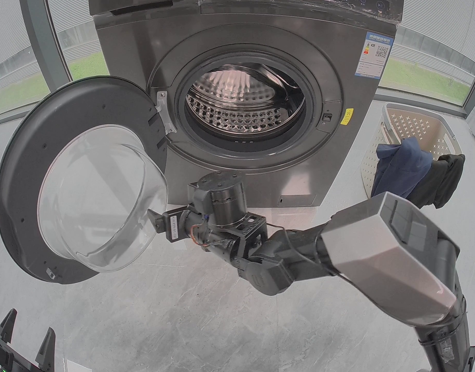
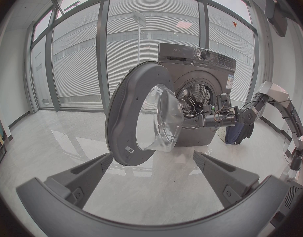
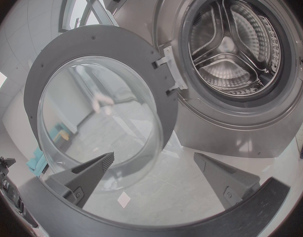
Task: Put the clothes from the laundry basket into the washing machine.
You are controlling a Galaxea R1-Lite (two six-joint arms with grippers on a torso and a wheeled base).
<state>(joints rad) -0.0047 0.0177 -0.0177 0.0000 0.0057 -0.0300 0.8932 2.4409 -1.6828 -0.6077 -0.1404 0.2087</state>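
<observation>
Glossy grey floor (image 1: 196,326); tall windows (image 2: 75,56) behind; green lawn (image 1: 428,81) outside them.

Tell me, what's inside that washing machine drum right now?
Only bare metal shows inside the drum: perforated wall and raised ribs, no garments. Its near bottom is hidden behind the door opening's rim. The clothes hang over the laundry basket.

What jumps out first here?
The washing machine stands with its door swung wide open to the left, baring an empty steel drum. On its right, a blue garment and a dark garment drape over the laundry basket rim. The right gripper sits open and empty before the door.
</observation>
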